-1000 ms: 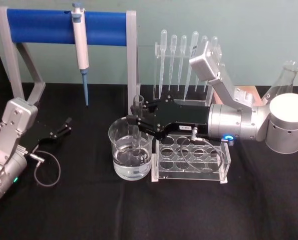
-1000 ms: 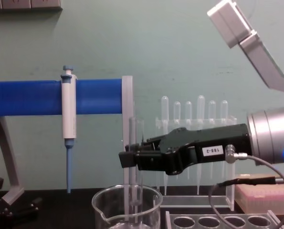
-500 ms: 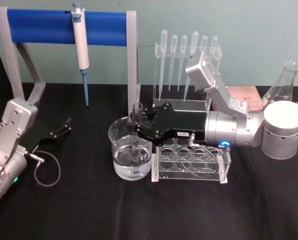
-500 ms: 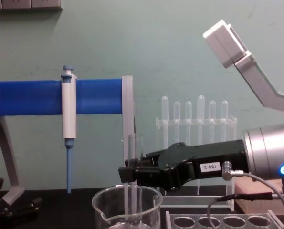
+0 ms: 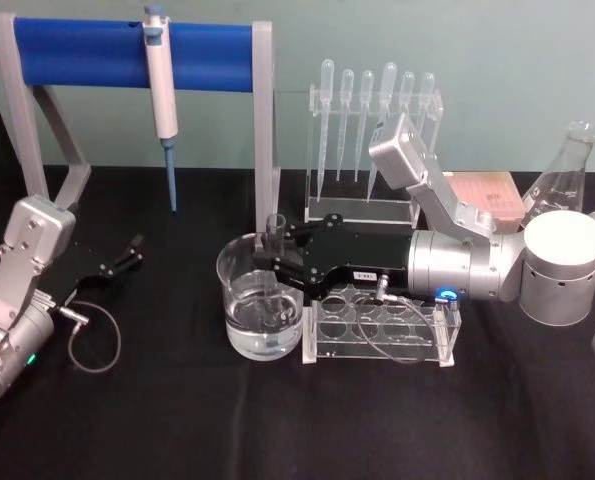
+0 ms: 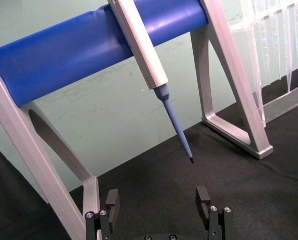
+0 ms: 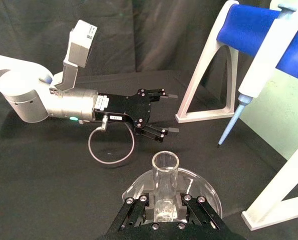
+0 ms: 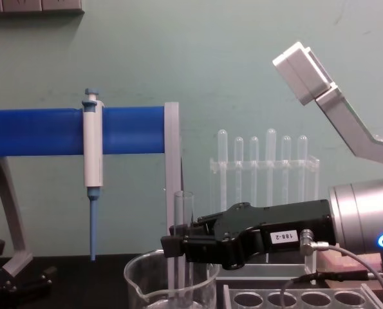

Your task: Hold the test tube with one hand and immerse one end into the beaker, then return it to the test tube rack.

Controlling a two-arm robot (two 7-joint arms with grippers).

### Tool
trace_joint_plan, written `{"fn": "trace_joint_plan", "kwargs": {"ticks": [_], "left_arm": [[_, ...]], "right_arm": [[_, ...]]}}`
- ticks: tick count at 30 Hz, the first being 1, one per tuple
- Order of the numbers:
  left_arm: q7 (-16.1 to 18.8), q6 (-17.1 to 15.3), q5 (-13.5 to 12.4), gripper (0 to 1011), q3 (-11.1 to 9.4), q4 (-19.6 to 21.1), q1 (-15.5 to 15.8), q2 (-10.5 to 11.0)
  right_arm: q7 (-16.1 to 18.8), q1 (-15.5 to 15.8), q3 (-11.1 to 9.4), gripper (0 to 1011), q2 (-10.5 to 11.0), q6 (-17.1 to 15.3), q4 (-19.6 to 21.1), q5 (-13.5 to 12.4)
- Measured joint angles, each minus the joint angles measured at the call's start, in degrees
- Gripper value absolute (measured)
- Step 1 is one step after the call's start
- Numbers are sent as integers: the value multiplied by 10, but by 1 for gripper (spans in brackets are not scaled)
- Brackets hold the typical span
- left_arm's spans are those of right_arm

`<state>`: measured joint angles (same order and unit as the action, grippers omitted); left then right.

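The right gripper (image 5: 269,250) has come down over the last second, carrying the test tube (image 5: 275,228) deeper into the beaker (image 5: 239,300). In the head view its fingers pinch the upright tube, whose lower part stands inside the beaker, which holds clear liquid. How far the tip dips I can't tell. The beaker sits just beside the clear rack (image 5: 382,330), at the rack's 9 o'clock. Well apart, at the beaker's 9 o'clock, the left gripper (image 5: 129,252) lies low over the black table (image 5: 177,420). The chest view adds the side-on picture: the tube's rim stands above the gripper and its shaft drops past the beaker's rim. The left wrist view shows that gripper's fingers spread wide, with the pipettor (image 6: 138,45) hanging from the blue bar (image 6: 63,55) beyond them. The right wrist view looks down into the tube's open mouth, clamped between the fingers, with the beaker below.
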<state>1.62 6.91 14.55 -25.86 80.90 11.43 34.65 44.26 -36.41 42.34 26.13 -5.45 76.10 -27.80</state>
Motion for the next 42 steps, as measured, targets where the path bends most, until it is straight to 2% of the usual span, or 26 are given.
{"fn": "trace_joint_plan", "kwargs": {"ticks": [42], "left_arm": [[0,0,0,1000,0,0,0,0]], "right_arm": [[-1,-1,0,238,1,-1,2,-1]]}}
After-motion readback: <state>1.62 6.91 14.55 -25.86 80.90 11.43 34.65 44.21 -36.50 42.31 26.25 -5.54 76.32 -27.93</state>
